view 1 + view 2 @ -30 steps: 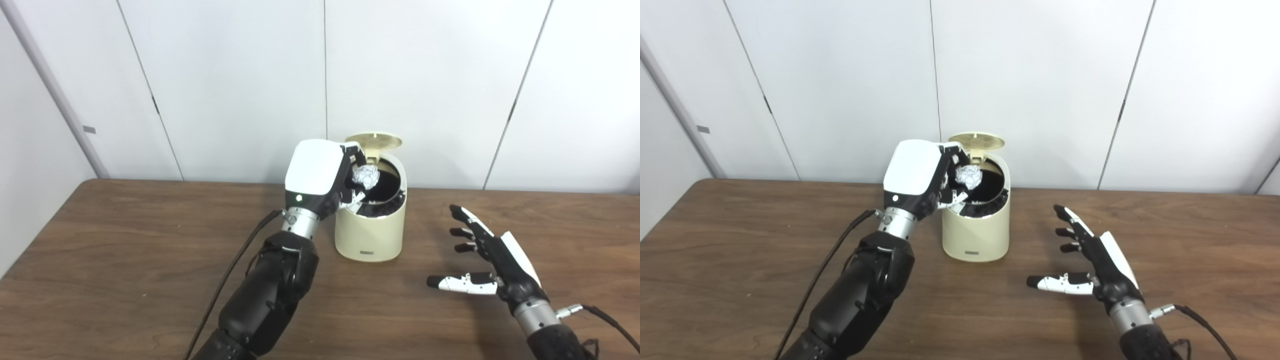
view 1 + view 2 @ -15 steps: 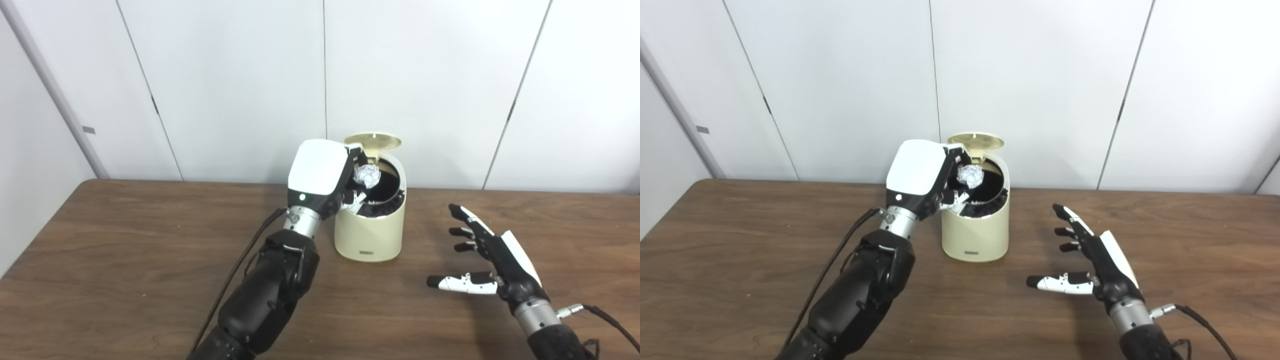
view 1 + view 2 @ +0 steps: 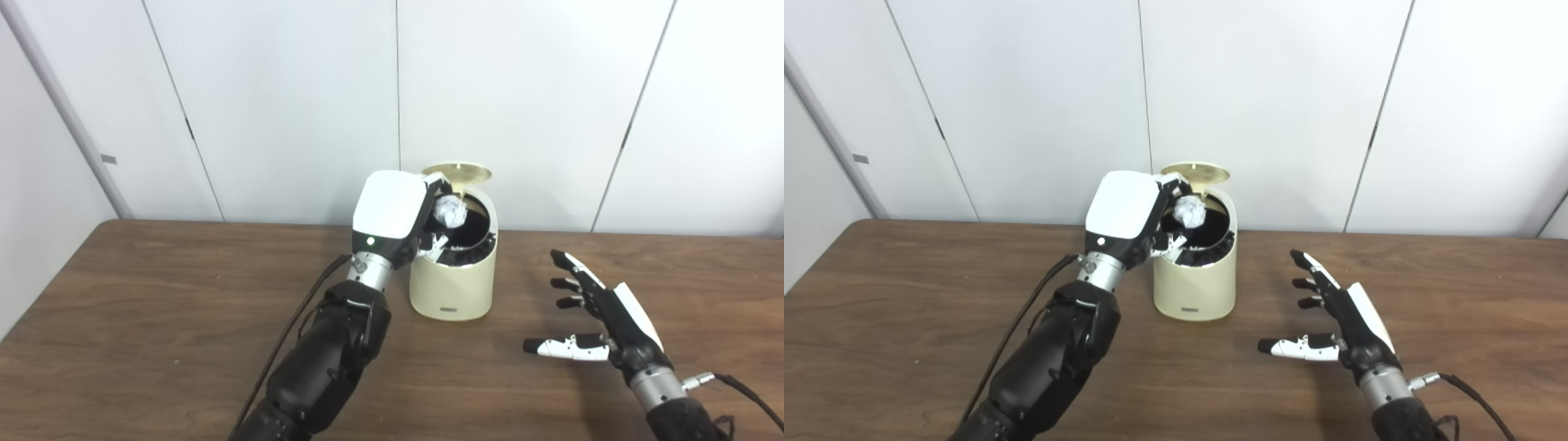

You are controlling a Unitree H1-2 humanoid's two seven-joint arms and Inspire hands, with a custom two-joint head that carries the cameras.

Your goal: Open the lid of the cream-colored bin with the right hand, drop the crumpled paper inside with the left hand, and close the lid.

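Observation:
The cream-colored bin [image 3: 453, 285] stands on the table near the back wall, its round lid [image 3: 458, 172] tipped up and open. My left hand [image 3: 395, 217] is raised at the bin's left rim and is shut on the crumpled paper [image 3: 450, 210], a silvery-white ball held over the dark opening. My right hand [image 3: 597, 318] hovers open and empty over the table, to the right of the bin and nearer to me, with its fingers spread. In the right eye view the paper [image 3: 1191, 210] sits just under the lid [image 3: 1195, 171].
The brown wooden table [image 3: 153, 318] runs to a white panelled wall [image 3: 294, 92] just behind the bin. A black cable [image 3: 288, 331] hangs along my left forearm. Another cable [image 3: 747, 392] trails from my right wrist.
The paper ball has shifted slightly upward and toward the lid in my left hand. My right hand has not moved.

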